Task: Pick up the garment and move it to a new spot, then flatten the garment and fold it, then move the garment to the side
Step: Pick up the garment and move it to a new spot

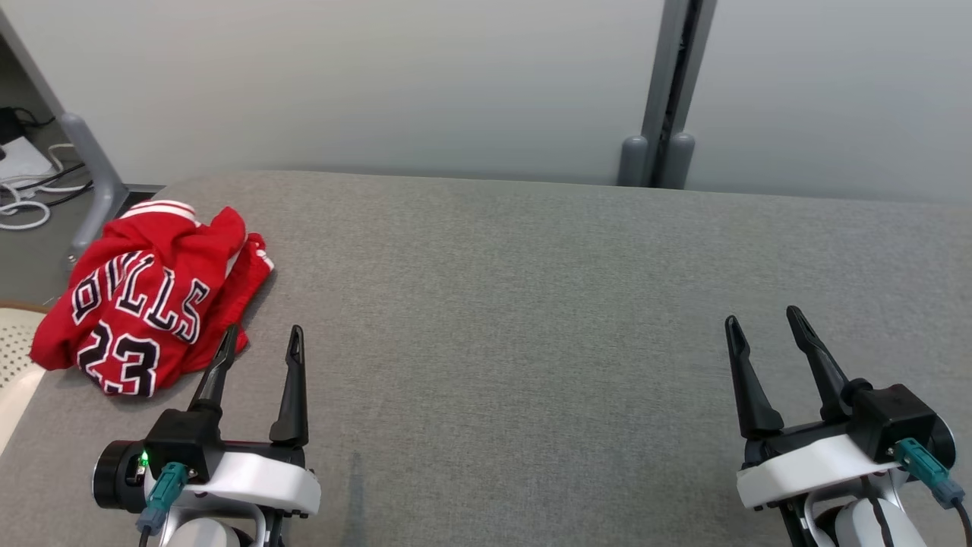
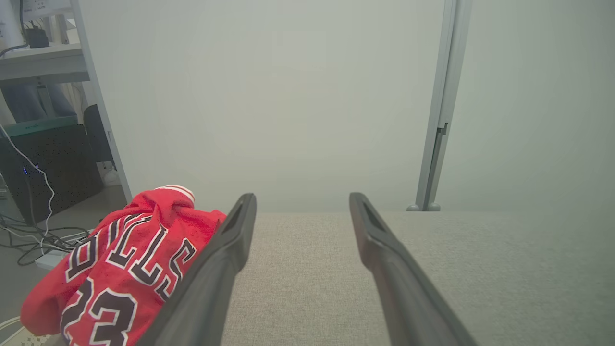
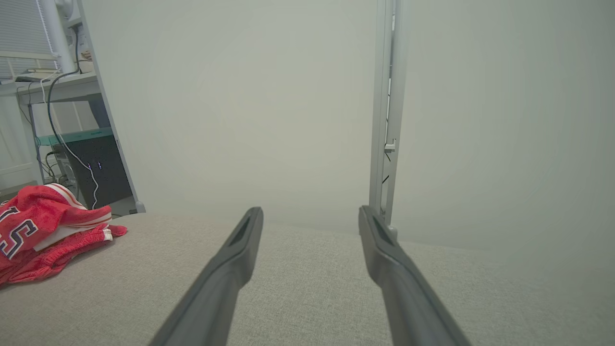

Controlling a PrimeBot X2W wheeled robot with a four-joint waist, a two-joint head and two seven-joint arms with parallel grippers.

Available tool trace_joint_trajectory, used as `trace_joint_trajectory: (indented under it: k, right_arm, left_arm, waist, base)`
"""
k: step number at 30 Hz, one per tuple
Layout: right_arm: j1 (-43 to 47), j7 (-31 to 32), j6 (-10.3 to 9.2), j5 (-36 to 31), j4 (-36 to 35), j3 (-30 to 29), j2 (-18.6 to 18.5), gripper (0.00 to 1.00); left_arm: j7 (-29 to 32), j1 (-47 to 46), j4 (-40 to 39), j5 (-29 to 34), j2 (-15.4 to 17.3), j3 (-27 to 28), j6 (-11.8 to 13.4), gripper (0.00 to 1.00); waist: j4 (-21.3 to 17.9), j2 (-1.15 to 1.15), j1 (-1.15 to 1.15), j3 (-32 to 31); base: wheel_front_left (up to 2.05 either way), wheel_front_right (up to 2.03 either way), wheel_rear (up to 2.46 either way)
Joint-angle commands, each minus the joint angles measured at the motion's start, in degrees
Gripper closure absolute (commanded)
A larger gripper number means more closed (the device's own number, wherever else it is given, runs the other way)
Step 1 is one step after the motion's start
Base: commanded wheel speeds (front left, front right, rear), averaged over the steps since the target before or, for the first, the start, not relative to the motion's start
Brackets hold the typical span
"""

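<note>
The left gripper [image 1: 263, 330] hung open above the grey fabric-covered table [image 1: 531, 304], its two dark fingers spread apart with nothing between them. The red garment [image 1: 144, 304], a crumpled basketball jersey with black-and-white lettering and the number 23, lay in a heap just to the left of that gripper and slightly ahead of it, at the table's left edge. The gripper's left finger [image 1: 220, 368] sat just beside the near hem, and it did not touch the fabric. In the left wrist view the garment [image 2: 120, 269] rose beside the left finger and was partly hidden behind it, while bare table lay between the fingers and ahead of them. The right gripper [image 1: 763, 314] was likewise open and empty, well apart from the garment, which lay far off to its left. In the right wrist view the garment [image 3: 38, 226] showed at the far left, white-striped trim along its upper folds. Beyond both grippers' fingertips the table ended against a pale partition wall [image 1: 380, 76], with a grey upright post [image 1: 668, 91] ahead, between the two grippers but nearer the right one. Past the garment, off the table to the left of the left gripper, were cables [image 1: 23, 205] on the floor and a pale perforated surface [image 1: 15, 342]
</note>
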Motion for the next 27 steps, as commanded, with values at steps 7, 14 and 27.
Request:
trace_joint_trajectory:
  k: [7, 14, 27]
  right_arm:
    - [0.69, -0.28, 0.13, 0.9, 0.03, 0.85, -0.5, 0.0]
    - [0.83, -0.28, 0.13, 1.27, 0.05, 1.51, -0.52, 0.0]
    - [0.83, -0.28, 0.13, 1.97, 0.66, 4.4, -0.5, 0.0]
  left_arm:
    - [-0.05, 0.12, 0.15, 0.02, 0.22, 0.76, 0.23, 0.0]
    - [-0.04, 0.08, 0.48, 0.07, 0.21, 1.08, 0.08, 0.0]
    - [-0.05, 0.25, 1.24, -0.29, 0.22, 1.93, 0.23, 0.0]
  waist:
    - [6.22, 0.0, 0.0, -0.38]
    - [10.17, 0.0, 0.0, -0.44]
    - [15.87, 0.0, 0.0, -0.46]
  base:
    - [0.0, 0.0, 0.0]
    - [0.0, 0.0, 0.0]
    - [0.0, 0.0, 0.0]
